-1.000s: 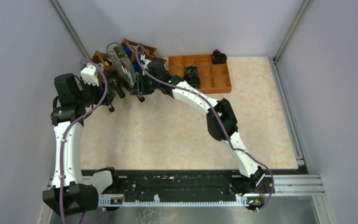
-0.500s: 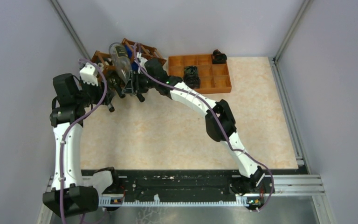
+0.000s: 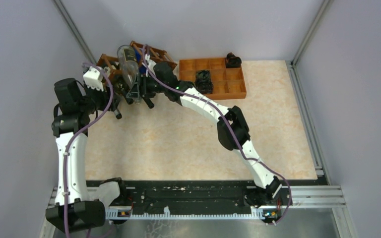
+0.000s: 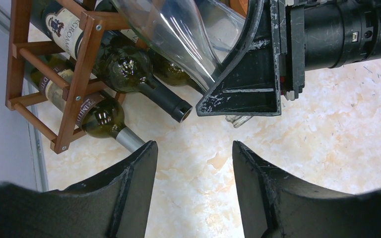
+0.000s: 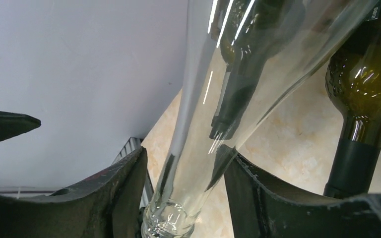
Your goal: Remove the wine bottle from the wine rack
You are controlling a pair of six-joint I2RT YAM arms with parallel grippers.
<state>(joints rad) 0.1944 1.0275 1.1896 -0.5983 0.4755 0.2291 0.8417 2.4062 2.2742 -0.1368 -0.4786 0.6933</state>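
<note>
The reddish-brown wine rack (image 3: 108, 62) stands at the back left, with dark bottles (image 4: 129, 69) lying in its cells. A clear glass wine bottle (image 3: 127, 59) slopes down out of the rack top, neck toward the table. My right gripper (image 3: 138, 92) surrounds that neck (image 5: 198, 163). Its jaws are open, with a gap between the left finger (image 5: 121, 183) and the glass. My left gripper (image 4: 193, 145) is open and empty over the marble table, just in front of the rack (image 4: 82, 59) and higher than the right gripper's fingers (image 4: 248, 84).
An orange compartment tray (image 3: 235, 85) sits right of the rack, holding two black objects (image 3: 204, 79). A green bottle with a silver neck (image 4: 101, 119) pokes from the rack's lowest cell. Grey walls close in behind and to the left.
My right gripper's jaws have parted around the clear bottle's neck, and the bottle has turned slightly, its neck swinging left. The left gripper has barely moved.
</note>
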